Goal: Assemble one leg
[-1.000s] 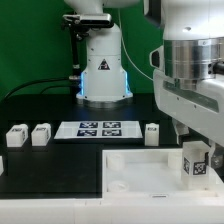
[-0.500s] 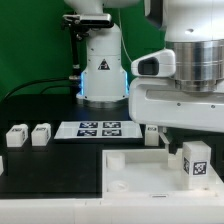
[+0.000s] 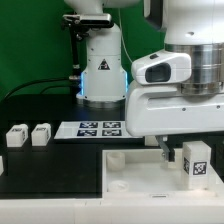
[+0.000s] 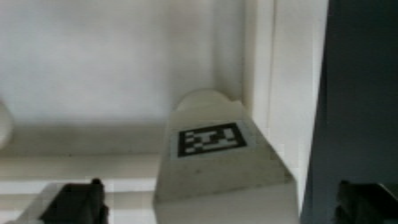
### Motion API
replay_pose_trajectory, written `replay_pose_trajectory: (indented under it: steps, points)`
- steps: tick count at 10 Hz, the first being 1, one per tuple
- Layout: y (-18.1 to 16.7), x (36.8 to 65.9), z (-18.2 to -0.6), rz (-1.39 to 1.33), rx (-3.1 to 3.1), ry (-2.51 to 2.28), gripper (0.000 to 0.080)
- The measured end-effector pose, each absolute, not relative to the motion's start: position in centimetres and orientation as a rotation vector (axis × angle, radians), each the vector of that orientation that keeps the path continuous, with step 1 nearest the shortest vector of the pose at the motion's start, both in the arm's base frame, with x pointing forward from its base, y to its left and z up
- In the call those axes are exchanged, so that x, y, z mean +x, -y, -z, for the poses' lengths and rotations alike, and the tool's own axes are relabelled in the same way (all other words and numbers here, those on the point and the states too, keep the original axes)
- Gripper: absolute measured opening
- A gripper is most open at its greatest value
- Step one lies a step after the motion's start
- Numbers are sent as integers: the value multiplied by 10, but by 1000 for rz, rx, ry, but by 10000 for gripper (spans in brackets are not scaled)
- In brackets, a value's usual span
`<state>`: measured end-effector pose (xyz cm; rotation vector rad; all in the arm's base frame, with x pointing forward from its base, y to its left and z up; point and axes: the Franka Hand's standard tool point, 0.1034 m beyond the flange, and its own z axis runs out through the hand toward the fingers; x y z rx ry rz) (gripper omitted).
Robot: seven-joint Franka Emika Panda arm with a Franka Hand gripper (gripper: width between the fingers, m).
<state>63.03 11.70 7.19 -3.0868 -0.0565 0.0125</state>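
Observation:
A white leg (image 3: 195, 160) with a marker tag stands in the right corner of the large white tray-like piece (image 3: 130, 172). My gripper (image 3: 168, 150) hangs low over that corner, right above the leg. In the wrist view the same leg (image 4: 214, 140) shows ahead, in line with the gap between my two dark fingertips (image 4: 75, 203), which stand wide apart and hold nothing. Two more legs (image 3: 17, 136) (image 3: 41, 134) sit on the black table at the exterior view's left.
The marker board (image 3: 98, 129) lies on the table behind the tray. The arm's white base (image 3: 100, 60) stands at the back. My hand's bulk hides the table area to the right of the marker board.
My hand has come down and toward the exterior view's left over the tray corner. It now covers the leg that stood right of the marker board.

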Motion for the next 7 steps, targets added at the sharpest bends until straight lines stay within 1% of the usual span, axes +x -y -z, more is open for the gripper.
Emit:
replay_pose_trajectory:
  steps: [2,4,5,7]
  points:
    - [-117,630,-72,-13,-3087,48,649]
    - [-117,630,-72,-13,-3087,48,379]
    - [-117,630,-72,-14,-3087,17,291]
    - [-116,630,-72,-15,-3088,-25,291]
